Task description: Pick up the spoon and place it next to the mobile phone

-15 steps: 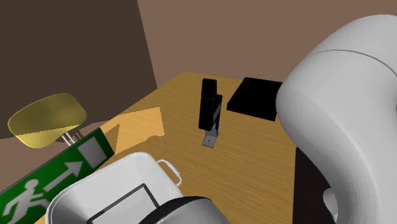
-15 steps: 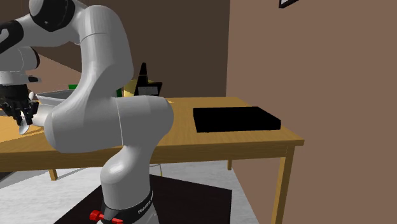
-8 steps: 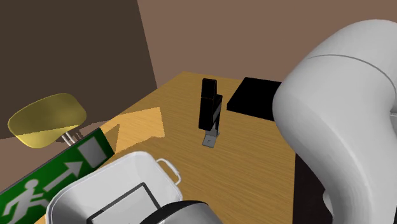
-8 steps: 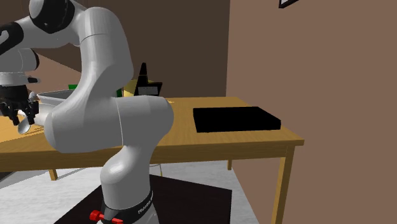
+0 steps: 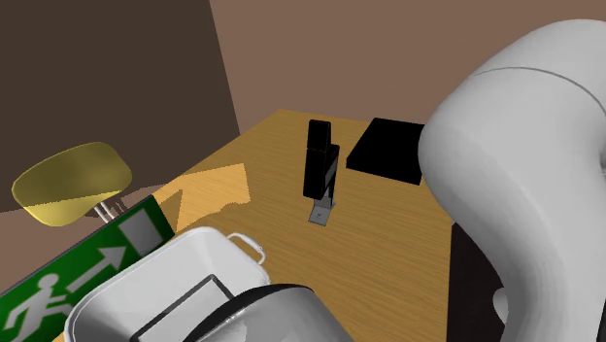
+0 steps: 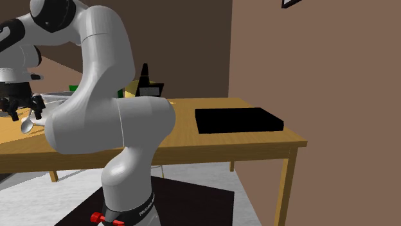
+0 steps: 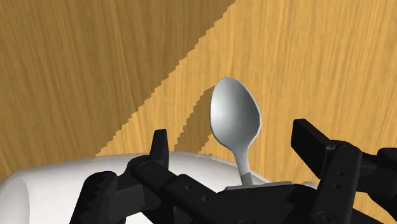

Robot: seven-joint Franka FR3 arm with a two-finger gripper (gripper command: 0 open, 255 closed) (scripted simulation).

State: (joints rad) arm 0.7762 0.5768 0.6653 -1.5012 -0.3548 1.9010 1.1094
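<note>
Jaws open wide, one finger on each side of the spoon (image 7: 236, 118), not gripping the handle, whose near end disappears into the black linkage between them. The spoon sticks straight out beyond the jaws, bowl farthest and facing the wrist camera. Bowl oval, smooth, pale grey with a soft metallic sheen; handle thin, short as seen.

Second exterior view: spoon (image 6: 28, 122) is loose, tilted under the jaws, bowl lowest, close over the tabletop (image 6: 212, 138) at that view's far left. Cannot tell whether it touches the wood. It is well apart from the black flat block (image 6: 239, 120).

Under the spoon, the tabletop (image 7: 76, 57) is yellow-brown wood with fine straight grain. A jagged diagonal edge divides a shaded part from a lit part. A white rounded surface (image 7: 57, 181) lies just beside the jaws.

Farther out, shoulder view:
- a white tub (image 5: 185, 257), smooth, with a thin loop handle on its rim
- upright mid-table, the mobile phone (image 5: 321, 167), black, two slab-like sections on a small grey foot
- the black flat block near it, toward that view's right
- off the table's edge, a green exit sign (image 5: 92, 267) and an olive-yellow rounded seat (image 5: 70, 181)
</note>
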